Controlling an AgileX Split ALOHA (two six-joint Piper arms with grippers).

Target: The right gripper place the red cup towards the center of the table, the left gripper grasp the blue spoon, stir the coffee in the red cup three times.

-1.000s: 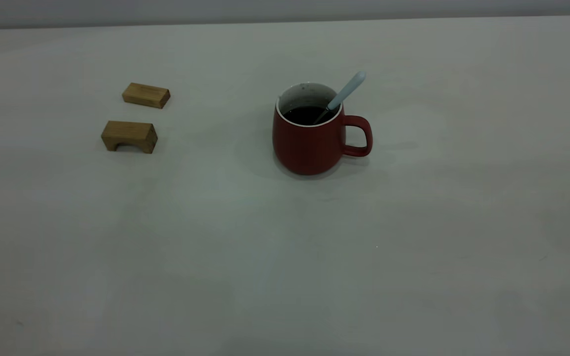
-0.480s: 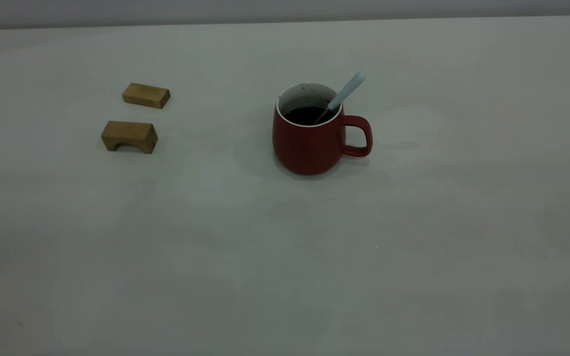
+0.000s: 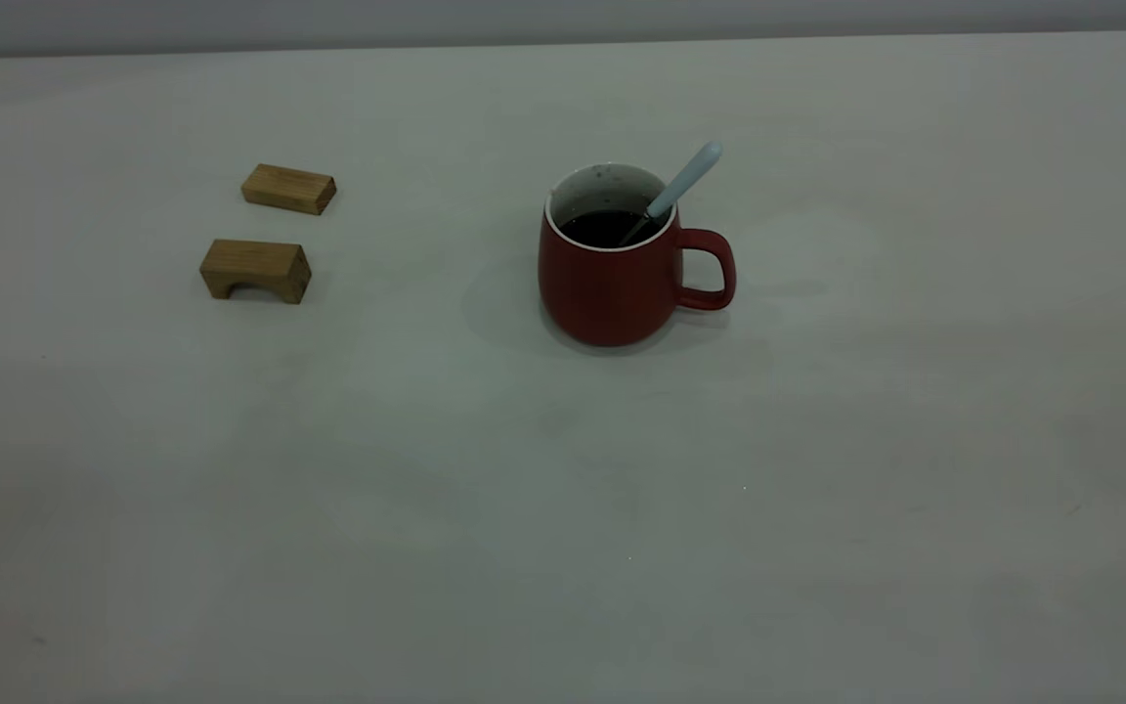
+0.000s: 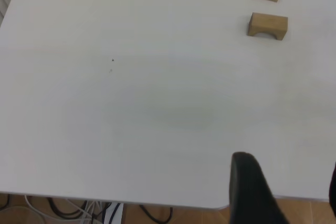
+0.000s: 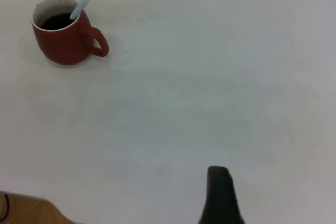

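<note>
On my exterior feed I see the red cup standing upright near the middle of the bench, its loop handle turned toward the right arm's side, with dark coffee inside and the blue spoon leaning on the rim above the handle, its metal end dipped in the liquid. Well apart on the left arm's side lie two wooden blocks, a flat one farther back and an arched one just in front of it, not touching. Neither arm appears in this feed. My left wrist feed shows what the exterior one lacks: one dark finger of the left end effector hanging over the bench edge, with cables on the floor below; the other finger is only a sliver at the frame's border, so they stand apart with nothing between them. The blocks show far off here, the cup not at all. My right wrist feed catches the cup and spoon well away, and only a single dark finger of the right end effector; its partner is cut off, so I cannot tell how wide it stands, and nothing is held at the visible tip.
</note>
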